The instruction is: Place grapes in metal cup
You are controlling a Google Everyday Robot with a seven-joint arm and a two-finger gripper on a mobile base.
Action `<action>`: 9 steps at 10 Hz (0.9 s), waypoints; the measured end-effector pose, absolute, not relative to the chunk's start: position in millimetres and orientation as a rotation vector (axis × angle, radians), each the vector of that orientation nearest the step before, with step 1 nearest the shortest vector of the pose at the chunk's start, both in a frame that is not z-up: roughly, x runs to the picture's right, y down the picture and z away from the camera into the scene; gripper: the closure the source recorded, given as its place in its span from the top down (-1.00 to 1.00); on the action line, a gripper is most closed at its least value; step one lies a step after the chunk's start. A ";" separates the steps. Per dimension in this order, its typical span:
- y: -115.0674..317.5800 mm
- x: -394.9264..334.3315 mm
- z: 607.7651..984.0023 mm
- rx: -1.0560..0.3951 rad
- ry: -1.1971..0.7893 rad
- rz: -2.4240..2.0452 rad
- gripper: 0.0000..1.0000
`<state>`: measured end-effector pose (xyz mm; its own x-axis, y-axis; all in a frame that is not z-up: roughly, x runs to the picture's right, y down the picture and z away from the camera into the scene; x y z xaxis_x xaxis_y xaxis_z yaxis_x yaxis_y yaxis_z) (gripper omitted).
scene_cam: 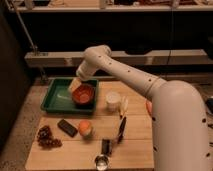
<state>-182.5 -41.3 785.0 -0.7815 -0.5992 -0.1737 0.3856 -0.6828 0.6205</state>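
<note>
With the end effector over the green tray, the arm hides most of an orange object.

Dark grapes front-left, metal cup upright front-ctr
</note>
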 end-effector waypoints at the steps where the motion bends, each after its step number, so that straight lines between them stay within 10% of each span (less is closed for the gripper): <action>1: -29.2 -208.2 762.1 0.494 -0.779 -2.499 0.60; 9: 34.2 -273.6 714.4 0.405 -0.816 -2.757 0.60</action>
